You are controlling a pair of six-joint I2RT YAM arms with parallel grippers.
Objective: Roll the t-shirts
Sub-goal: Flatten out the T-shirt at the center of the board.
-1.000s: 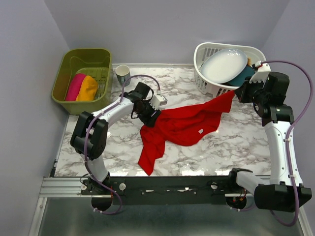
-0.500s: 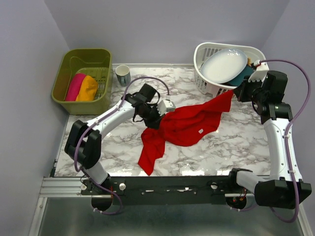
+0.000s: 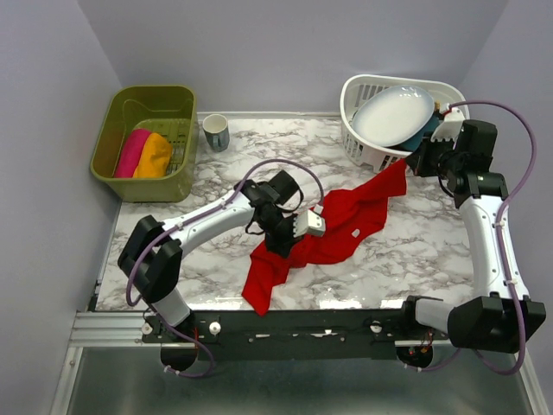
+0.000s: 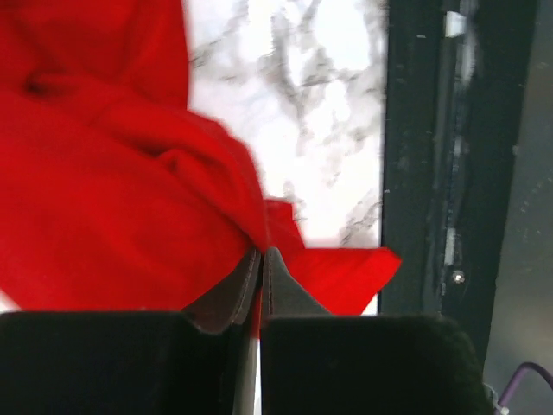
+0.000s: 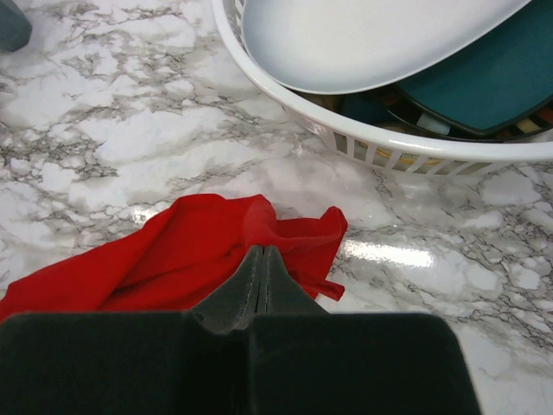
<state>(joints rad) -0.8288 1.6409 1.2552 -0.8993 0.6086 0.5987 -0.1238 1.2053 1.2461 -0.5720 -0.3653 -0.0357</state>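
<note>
Top external view shows the red t-shirt [image 3: 346, 220] lying crumpled on the desk [image 3: 415, 251], strung between the two arms. The left end effector [image 3: 291, 235] is closed to a sliver on a fold near the shirt's middle. In the left wrist view a thin line of red runs between the jaws of the left end effector [image 4: 262, 259], and the red t-shirt [image 4: 104, 199] is bunched to the left of the tips and just ahead of them. One loose part trails from below this end effector toward the near edge of the desk.

The right end effector [image 3: 415, 164] is closed too, and appears to pinch the far corner of the shirt. In the right wrist view the right end effector [image 5: 262, 259] has its jaws pressed together with the red t-shirt [image 5: 199, 251] at the tips, and the white basket [image 5: 363, 138] stands just beyond them.

A pink t-shirt [image 3: 132, 153] and an orange t-shirt [image 3: 154, 156] lie rolled in the green bin [image 3: 147, 93], well to the left of both end effectors.

The step in hand looks like spreading — the shirt is gripped at two places but is nowhere near flat, so rolling has not begun. The next move likely calls for drawing the two grips apart to pull out the folds. The cloth then has to go down smooth on the bare desk between the end effectors — clear of the basket — before either grip lets go.
</note>
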